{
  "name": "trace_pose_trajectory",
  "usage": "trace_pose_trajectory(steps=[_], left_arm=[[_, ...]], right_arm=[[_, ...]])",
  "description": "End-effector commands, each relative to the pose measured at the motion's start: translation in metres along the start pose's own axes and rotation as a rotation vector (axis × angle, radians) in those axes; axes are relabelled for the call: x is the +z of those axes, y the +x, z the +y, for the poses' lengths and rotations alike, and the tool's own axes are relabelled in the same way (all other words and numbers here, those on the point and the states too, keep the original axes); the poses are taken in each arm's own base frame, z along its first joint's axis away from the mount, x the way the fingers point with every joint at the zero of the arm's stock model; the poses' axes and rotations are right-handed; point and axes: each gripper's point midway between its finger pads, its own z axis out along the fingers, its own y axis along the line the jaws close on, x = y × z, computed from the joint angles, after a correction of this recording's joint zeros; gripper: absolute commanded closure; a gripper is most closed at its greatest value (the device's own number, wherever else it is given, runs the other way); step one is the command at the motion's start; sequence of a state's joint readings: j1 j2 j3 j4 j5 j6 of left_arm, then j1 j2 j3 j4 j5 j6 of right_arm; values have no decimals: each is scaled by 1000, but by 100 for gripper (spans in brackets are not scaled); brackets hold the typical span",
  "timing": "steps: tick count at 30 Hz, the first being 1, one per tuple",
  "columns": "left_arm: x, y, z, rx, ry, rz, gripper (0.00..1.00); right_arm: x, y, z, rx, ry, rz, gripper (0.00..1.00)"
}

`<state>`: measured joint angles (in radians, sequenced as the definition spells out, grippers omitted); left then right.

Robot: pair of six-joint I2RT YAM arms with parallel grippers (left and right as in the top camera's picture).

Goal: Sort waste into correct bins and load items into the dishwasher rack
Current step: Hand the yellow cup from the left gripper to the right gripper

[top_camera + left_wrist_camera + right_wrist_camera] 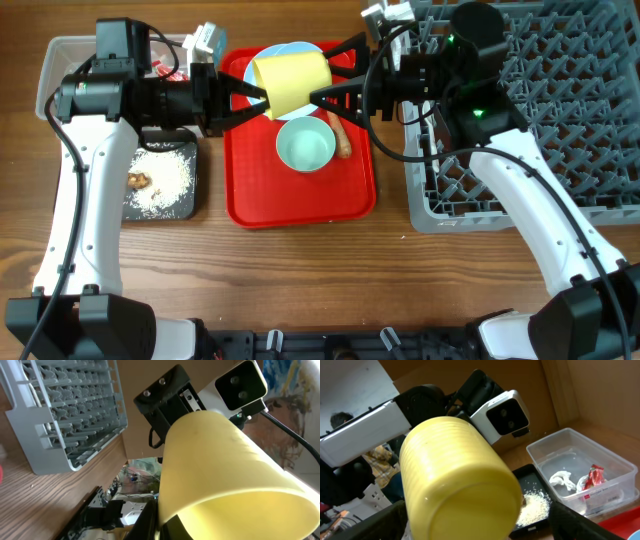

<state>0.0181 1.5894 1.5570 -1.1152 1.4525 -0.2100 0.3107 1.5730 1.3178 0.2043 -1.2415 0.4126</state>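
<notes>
A yellow cup (290, 82) hangs on its side above the red tray (300, 205). My left gripper (255, 97) is shut on its rim, one finger (150, 522) outside the wall and one inside. My right gripper (318, 76) is open, its fingers (367, 525) standing apart on either side of the cup's base (462, 490). Under the cup lies the pale blue plate (292, 48). A light blue bowl (305, 145) and an orange-brown stick (341, 136) rest on the tray. The grey dishwasher rack (560, 110) stands at the right.
The clear tub (580, 467) at the far left holds a white scrap (562, 479) and a red wrapper (593, 478). The black tray (185, 205) beside it carries rice crumbs (165, 180) and a brown lump (138, 180). Bare wood runs along the front.
</notes>
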Motion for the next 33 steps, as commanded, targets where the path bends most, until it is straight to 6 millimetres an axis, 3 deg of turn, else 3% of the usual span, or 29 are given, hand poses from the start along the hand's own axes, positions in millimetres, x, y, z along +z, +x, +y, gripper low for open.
trace_pose_trajectory(steps=[1,10,19,26,33], left_arm=[[-2,0,-7,28,45,7,96],[-11,-7,-6,49,46,-24,96],[4,3,-10,42,63,30,96],[16,13,-11,19,64,70,96],[16,12,9,-14,-50,47,96]], right_arm=[[-8,2,0,-54,-39,11,4],[-8,5,2,-117,-69,20,0],[9,6,14,-235,-194,22,0],[14,11,13,-251,-219,29,0],[7,8,37,-339,-314,60,1]])
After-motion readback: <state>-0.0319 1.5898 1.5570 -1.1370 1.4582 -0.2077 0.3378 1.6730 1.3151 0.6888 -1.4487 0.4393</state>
